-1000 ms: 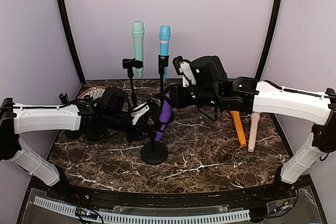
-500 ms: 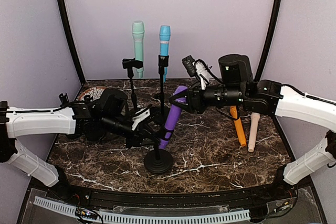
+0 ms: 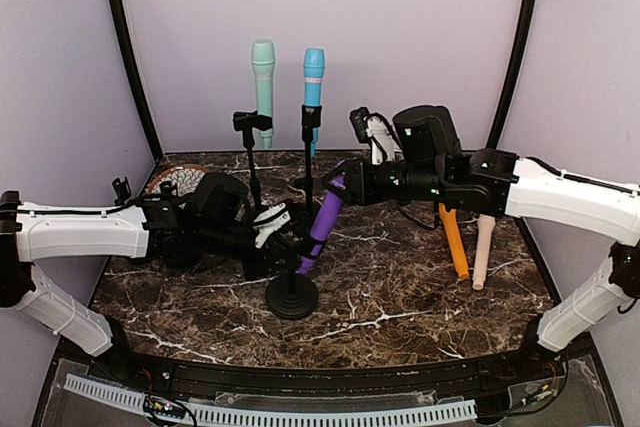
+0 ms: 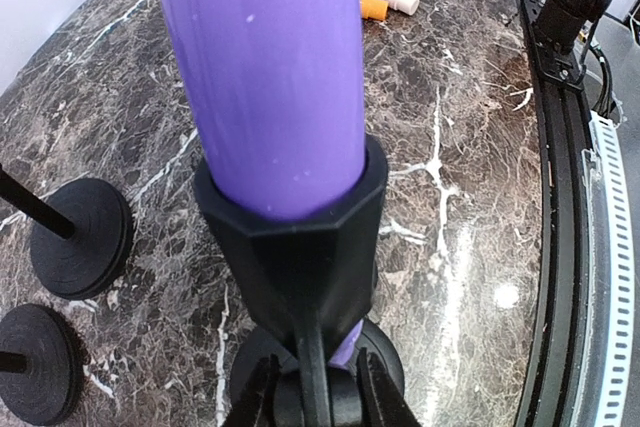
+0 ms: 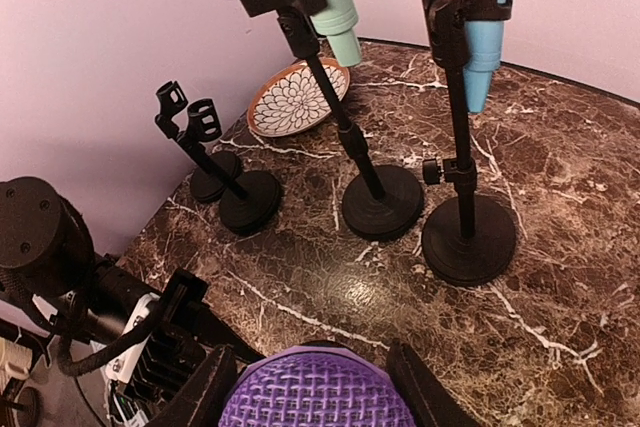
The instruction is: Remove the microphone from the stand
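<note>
A purple microphone (image 3: 322, 219) leans to the right in the black clip (image 3: 301, 250) of a small stand with a round base (image 3: 292, 297). My left gripper (image 3: 283, 253) is shut on the stand's stem just below the clip. In the left wrist view the stem (image 4: 312, 377) sits between my fingers (image 4: 255, 399), under the clip (image 4: 300, 237) and the microphone (image 4: 265, 67). My right gripper (image 3: 341, 185) is shut on the microphone's head. In the right wrist view the purple mesh head (image 5: 318, 395) fills the gap between my fingers (image 5: 205, 392).
A teal microphone (image 3: 263, 75) and a blue microphone (image 3: 313, 75) stand in tall stands at the back. Orange (image 3: 453, 243) and beige (image 3: 483, 249) microphones lie at the right. A patterned plate (image 3: 172, 179) and two small empty stands (image 5: 236, 199) are at the back left.
The stand's base has slid a little to the left and away from the near edge. My right gripper and the microphone's head have shifted slightly left. The microphone sits in the clip throughout.
</note>
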Controlling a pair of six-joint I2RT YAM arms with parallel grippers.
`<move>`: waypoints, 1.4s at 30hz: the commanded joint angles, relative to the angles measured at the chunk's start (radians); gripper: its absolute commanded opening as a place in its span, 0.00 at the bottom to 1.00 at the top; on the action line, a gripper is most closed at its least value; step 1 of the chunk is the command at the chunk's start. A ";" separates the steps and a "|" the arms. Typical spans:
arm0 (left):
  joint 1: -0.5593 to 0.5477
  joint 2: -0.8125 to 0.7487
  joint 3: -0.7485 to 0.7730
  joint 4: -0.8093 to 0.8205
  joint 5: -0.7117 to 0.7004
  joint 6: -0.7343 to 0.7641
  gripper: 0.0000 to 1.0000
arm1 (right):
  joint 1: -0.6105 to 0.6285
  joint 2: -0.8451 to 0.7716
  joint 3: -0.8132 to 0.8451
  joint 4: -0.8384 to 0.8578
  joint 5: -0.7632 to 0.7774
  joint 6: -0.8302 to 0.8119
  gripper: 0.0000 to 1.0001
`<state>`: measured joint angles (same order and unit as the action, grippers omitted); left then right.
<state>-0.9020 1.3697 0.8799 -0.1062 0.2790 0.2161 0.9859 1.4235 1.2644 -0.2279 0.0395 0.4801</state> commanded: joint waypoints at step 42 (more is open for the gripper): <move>-0.026 -0.030 -0.019 0.006 -0.005 0.049 0.00 | -0.071 -0.181 0.001 0.056 -0.047 -0.035 0.10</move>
<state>-0.9260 1.3582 0.8799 -0.0395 0.3500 0.2260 0.9276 1.2564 1.1854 -0.2230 -0.1425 0.3580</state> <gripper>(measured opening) 0.237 0.466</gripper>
